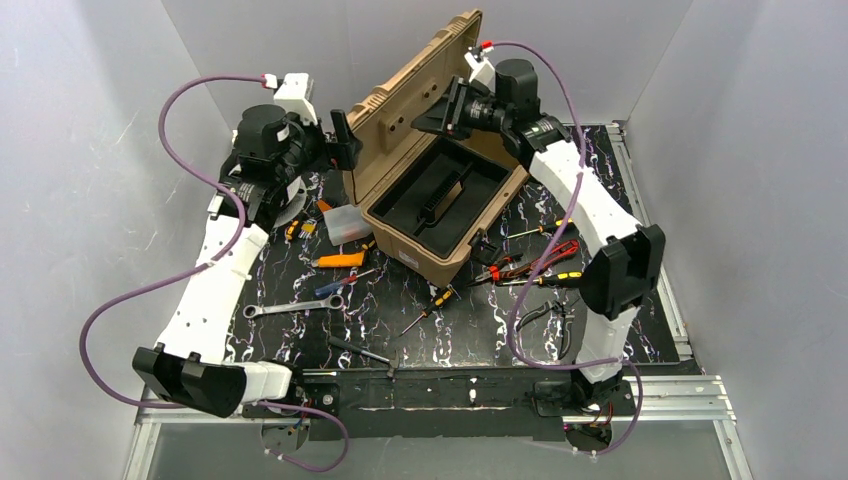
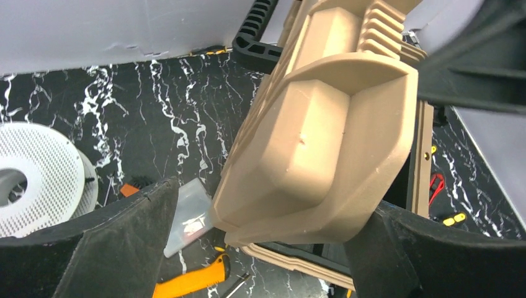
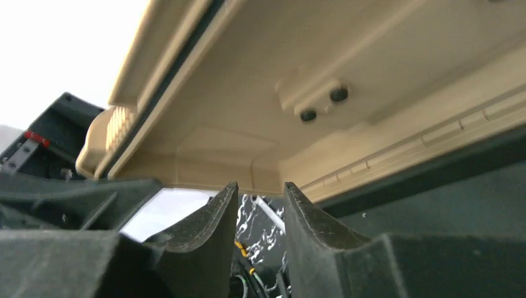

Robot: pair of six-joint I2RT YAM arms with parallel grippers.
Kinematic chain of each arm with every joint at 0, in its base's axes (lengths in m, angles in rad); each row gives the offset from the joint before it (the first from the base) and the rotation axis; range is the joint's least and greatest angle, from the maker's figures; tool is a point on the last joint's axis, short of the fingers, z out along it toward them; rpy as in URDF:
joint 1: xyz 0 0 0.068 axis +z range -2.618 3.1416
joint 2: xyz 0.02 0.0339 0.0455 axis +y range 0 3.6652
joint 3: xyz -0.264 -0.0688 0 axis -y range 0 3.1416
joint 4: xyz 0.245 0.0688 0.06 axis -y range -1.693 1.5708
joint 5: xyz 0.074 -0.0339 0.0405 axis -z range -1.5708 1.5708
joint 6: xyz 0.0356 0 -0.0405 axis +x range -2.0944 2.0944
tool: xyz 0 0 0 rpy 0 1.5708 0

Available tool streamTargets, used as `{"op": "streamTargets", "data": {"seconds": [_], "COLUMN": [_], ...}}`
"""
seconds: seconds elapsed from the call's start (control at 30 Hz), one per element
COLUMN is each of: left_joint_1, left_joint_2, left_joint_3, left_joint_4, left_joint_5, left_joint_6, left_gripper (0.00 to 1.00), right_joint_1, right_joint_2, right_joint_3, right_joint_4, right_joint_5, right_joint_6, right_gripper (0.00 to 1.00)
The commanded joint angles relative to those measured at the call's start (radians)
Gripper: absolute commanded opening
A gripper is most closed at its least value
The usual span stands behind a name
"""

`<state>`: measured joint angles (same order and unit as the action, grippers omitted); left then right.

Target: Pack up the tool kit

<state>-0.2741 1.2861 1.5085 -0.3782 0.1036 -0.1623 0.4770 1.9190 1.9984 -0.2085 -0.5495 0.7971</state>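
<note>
The tan toolbox (image 1: 430, 215) stands open mid-table, its lid (image 1: 415, 85) raised at the back and its black inner tray (image 1: 440, 195) showing. My left gripper (image 1: 343, 138) is at the lid's left end. In the left wrist view its jaws (image 2: 273, 198) stand wide open astride the lid's end (image 2: 322, 143), the left finger clear of it. My right gripper (image 1: 440, 112) is above the open box, in front of the raised lid (image 3: 347, 74); its jaws (image 3: 259, 189) are a little open with nothing between them. Screwdrivers (image 1: 437, 298) and red-handled pliers (image 1: 535, 260) lie on the mat in front.
A small clear box (image 1: 345, 222) sits against the toolbox's left side, with a grey spool (image 2: 43, 180) behind it. An orange knife (image 1: 338, 260), a wrench (image 1: 293, 308) and a black tool (image 1: 360, 350) lie front left. More pliers (image 1: 550, 315) lie by the right arm.
</note>
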Motion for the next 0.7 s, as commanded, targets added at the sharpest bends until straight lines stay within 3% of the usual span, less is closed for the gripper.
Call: {"op": "streamTargets", "data": {"seconds": [0.0,0.2,0.4,0.67], "left_joint_1": [0.070,0.162,0.255,0.265], "left_joint_2": [0.013,0.056,0.132,-0.025], "left_joint_3": [0.054,0.077,0.117,-0.033], "left_joint_4": [-0.059,-0.131,-0.204,0.012], "left_joint_5": [-0.035,0.009,0.132,0.246], "left_joint_6": [-0.144,-0.248,-0.355,-0.352], "left_gripper": [0.93,0.93,0.95,0.98], "right_joint_1": [-0.027,-0.105,-0.139,-0.166], "right_joint_2": [-0.163,-0.321,-0.480,-0.562], "right_joint_3": [-0.154,-0.365,-0.527,-0.661], "right_joint_4": [0.077,0.012,-0.110,-0.143], "right_joint_5": [-0.013,0.060,0.287,0.359], "right_joint_6": [-0.051,-0.123,-0.203,-0.246], "right_gripper": [0.48,0.69,0.87,0.92]}}
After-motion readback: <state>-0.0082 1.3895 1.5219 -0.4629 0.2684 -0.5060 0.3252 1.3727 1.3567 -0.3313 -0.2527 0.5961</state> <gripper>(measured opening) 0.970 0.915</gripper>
